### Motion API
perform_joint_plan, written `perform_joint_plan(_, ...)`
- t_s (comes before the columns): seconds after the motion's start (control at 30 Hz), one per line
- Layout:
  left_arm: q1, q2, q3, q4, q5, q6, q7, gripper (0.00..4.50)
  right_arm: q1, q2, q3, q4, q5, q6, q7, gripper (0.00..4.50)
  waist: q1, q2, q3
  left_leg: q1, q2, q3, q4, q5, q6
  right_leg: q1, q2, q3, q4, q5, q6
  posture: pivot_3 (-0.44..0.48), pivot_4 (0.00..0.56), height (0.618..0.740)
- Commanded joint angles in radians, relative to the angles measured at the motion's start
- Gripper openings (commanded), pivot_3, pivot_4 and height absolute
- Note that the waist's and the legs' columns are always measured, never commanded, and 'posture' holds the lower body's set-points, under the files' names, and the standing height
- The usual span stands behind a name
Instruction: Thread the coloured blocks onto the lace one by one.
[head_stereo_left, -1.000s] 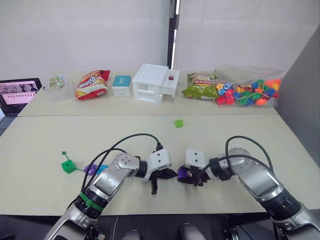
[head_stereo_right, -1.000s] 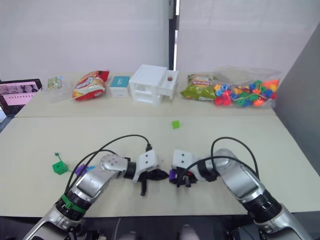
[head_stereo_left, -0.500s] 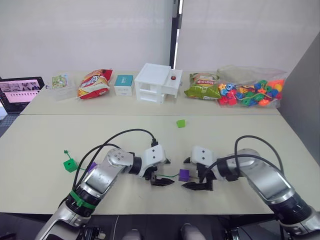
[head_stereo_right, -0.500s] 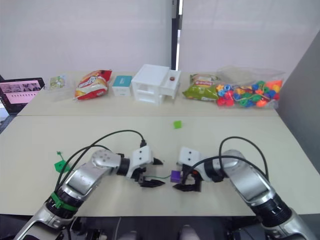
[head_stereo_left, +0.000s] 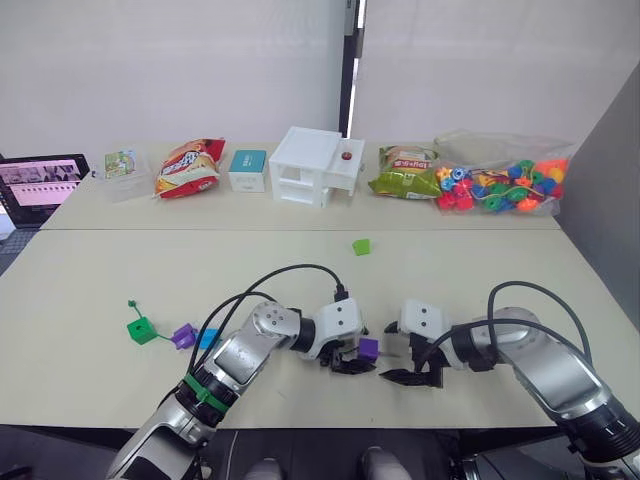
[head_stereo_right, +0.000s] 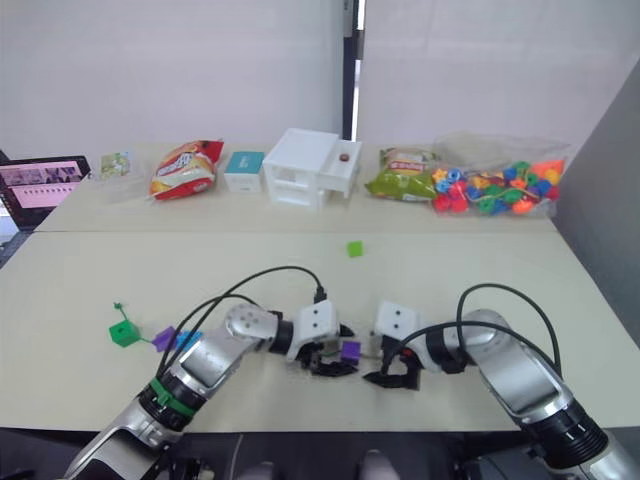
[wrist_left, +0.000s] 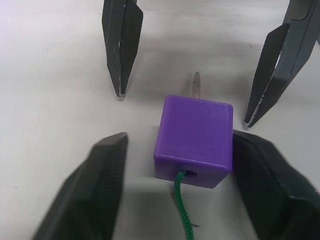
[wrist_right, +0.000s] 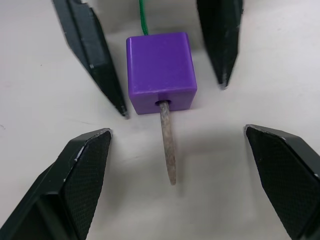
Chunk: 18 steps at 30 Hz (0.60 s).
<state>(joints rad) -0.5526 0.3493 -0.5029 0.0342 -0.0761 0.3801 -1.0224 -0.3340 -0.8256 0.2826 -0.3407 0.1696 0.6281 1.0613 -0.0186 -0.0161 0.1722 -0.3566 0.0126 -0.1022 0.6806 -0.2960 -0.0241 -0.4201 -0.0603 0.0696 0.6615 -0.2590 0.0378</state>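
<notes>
Both arms bend in toward the middle, low over the desk (head_stereo_left: 90, 300). The left gripper (head_stereo_left: 352, 357) and the right gripper (head_stereo_left: 400, 366) point at each other and sit very near, tip to tip. Both grippers have their black fingers spread wide apart. Neither one holds anything. Black cables loop up over each wrist.
</notes>
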Motion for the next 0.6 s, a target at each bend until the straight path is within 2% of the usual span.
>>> perform_joint_plan(0.03,-0.016,-0.009,0.014,-0.011,-0.007,-0.019,-0.012,1.99,-0.005,-0.005,-0.014,-0.011,-0.002,-0.022,-0.004,4.50,0.000,0.000,0.000,0.000,0.000,0.000,0.000,0.000,0.000,0.000,0.000,0.000,0.000,0.000,0.000,0.000,0.150,0.740)
perform_joint_plan(0.1,-0.016,-0.009,0.015,-0.014,-0.012,-0.022,-0.018,1.27,-0.006,-0.003,-0.012,-0.005,-0.002,-0.027,-0.004,4.50,0.000,0.000,0.000,0.000,0.000,0.000,0.000,0.000,0.000,0.000,0.000,0.000,0.000,0.000,0.000,0.000,0.150,0.740)
perform_joint_plan(0.13,-0.015,-0.009,0.016,-0.015,-0.013,-0.023,-0.020,1.20,-0.006,-0.003,-0.011,-0.002,-0.003,-0.030,-0.004,4.50,0.000,0.000,0.000,0.000,0.000,0.000,0.000,0.000,0.000,0.000,0.000,0.000,0.000,0.000,0.000,0.000,0.150,0.740)
perform_joint_plan(0.17,-0.013,-0.007,0.018,-0.021,-0.015,-0.022,-0.023,1.20,-0.005,-0.003,-0.008,0.002,-0.006,-0.036,-0.005,3.97,0.000,0.000,0.000,0.000,0.000,0.000,0.000,0.000,0.000,0.000,0.000,0.000,0.000,0.000,0.000,0.000,0.150,0.740)
perform_joint_plan(0.53,-0.005,0.027,0.040,-0.050,-0.031,-0.014,-0.063,1.20,-0.012,-0.010,0.003,0.034,-0.020,-0.084,0.008,0.30,0.000,0.000,0.000,0.000,0.000,0.000,0.000,0.000,0.000,0.000,0.000,0.000,0.000,0.000,0.000,0.000,0.150,0.740)
perform_joint_plan(0.57,-0.004,0.031,0.042,-0.053,-0.033,-0.013,-0.068,1.20,-0.016,-0.009,0.004,0.037,-0.020,-0.087,0.010,0.00,0.000,0.000,0.000,0.000,0.000,0.000,0.000,0.000,0.000,0.000,0.000,0.000,0.000,0.000,0.000,0.000,0.150,0.740)
perform_joint_plan(0.6,-0.004,0.035,0.044,-0.056,-0.036,-0.013,-0.072,1.20,-0.021,-0.008,0.005,0.041,-0.021,-0.092,0.012,0.00,-0.001,0.000,0.000,0.000,0.000,0.000,0.000,0.000,0.000,0.000,0.000,0.000,0.000,0.000,0.000,0.000,0.150,0.740)
